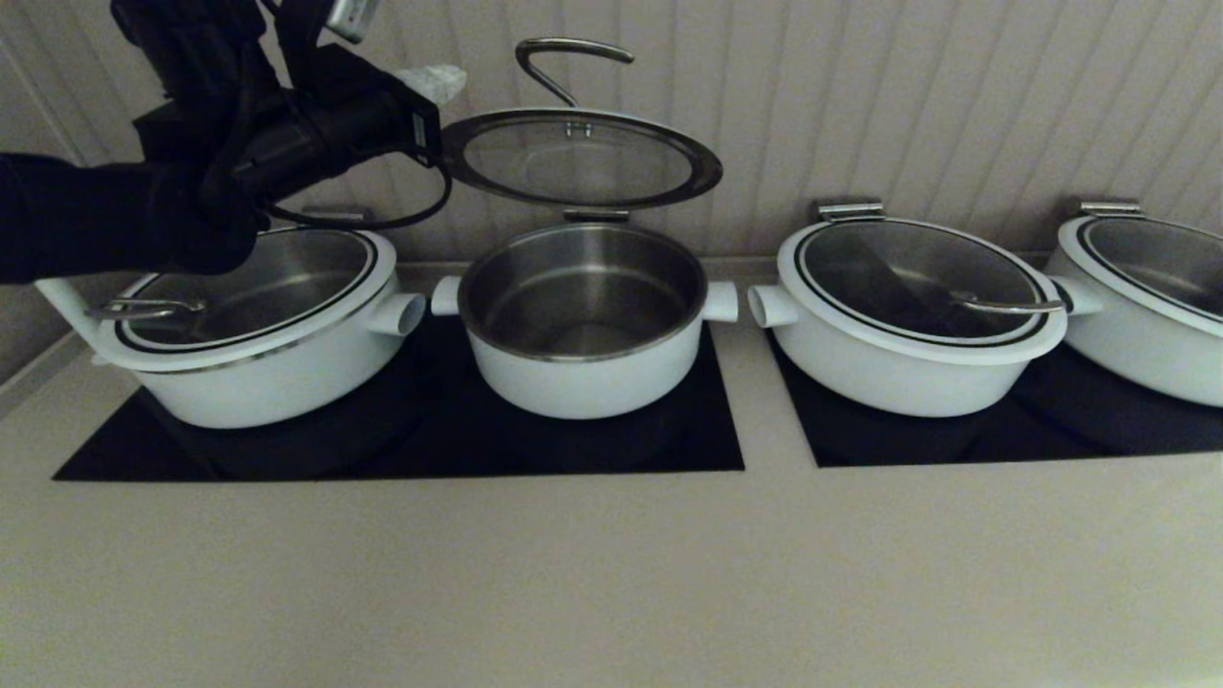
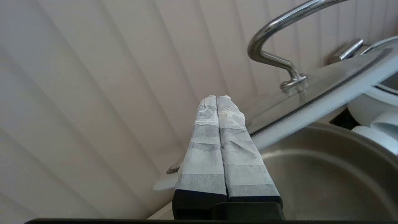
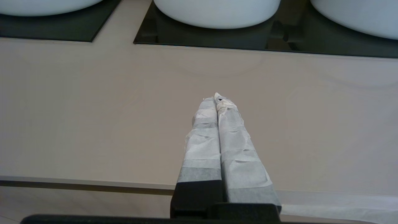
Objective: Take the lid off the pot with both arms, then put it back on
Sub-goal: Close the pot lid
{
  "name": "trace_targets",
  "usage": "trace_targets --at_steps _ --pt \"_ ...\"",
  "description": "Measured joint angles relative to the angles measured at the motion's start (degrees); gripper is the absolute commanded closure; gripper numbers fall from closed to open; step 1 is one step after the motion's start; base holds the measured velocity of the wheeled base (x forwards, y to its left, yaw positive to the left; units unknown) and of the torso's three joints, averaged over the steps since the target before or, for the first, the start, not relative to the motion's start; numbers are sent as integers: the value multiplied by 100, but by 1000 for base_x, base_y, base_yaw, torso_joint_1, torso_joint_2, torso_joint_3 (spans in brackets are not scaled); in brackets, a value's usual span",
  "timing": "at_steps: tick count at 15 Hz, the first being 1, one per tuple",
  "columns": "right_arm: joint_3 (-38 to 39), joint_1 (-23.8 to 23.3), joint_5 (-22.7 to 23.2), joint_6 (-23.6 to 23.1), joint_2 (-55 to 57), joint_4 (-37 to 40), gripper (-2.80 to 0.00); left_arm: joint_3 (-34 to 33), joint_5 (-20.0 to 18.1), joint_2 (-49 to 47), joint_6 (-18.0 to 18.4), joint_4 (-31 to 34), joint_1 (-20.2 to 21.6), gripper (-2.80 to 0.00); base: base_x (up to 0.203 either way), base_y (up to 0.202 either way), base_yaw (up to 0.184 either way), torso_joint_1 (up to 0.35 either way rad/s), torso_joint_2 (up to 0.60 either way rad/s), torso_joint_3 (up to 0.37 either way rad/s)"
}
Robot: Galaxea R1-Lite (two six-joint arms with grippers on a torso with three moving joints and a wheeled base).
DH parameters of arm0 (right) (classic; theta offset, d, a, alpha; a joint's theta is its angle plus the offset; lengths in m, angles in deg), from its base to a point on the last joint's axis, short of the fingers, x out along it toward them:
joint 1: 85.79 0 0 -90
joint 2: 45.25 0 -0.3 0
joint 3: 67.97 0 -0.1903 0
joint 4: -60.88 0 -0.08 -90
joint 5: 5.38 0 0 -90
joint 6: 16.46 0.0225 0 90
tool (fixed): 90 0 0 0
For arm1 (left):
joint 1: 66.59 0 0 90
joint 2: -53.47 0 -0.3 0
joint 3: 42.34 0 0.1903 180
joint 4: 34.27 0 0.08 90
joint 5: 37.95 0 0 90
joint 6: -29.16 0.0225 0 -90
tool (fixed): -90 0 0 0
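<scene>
Slippage is the main worry: the lid (image 1: pixel 578 162) hangs raised and tilted above the open pot (image 1: pixel 583 325), with its steel handle (image 1: pixel 564 62) pointing up toward the wall (image 1: pixel 860 96), and nothing visibly clamps it. The left gripper (image 1: pixel 435 81) sits high at the lid's left edge, and the left wrist view shows its fingers (image 2: pixel 236 146) pressed flat together with nothing between them. They cross the lid's white rim, but I cannot tell whether they rest on it, prop it from below or merely pass beside it. A small steel bracket behind the pot suggests the lid may pivot there, though that is only a guess. If the lid rests on the outside of shut fingers, any sideways drift of the left arm could let the rim slide off, and the glass would drop onto the pot's steel edge or bounce against the wider pot (image 1: pixel 268 373) just to the left. The right gripper (image 3: pixel 216 97) is no help at present. It is out of the head view, low over the bare surface (image 1: pixel 611 573) in front of the black cooktops (image 1: pixel 401 440), with its fingers closed on nothing. With support on one side only, the lid could twist as it comes down and land skewed, one edge outside the pot's rim. Lowering it fast would risk a hard knock of glass on steel.
</scene>
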Motion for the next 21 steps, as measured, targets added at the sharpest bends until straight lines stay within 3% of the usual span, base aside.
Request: trace_targets --at_steps 4,11,21 --pt "0 0 -2 -2 0 1 0 0 -3 -32 360 141 -24 0 0 0 0 0 0 0" --pt "0 0 -1 -1 0 0 0 104 -2 -126 579 268 -226 0 0 0 0 0 0 0" --pt "0 0 -2 -1 0 1 0 944 15 -616 636 512 -235 0 0 0 0 0 0 0"
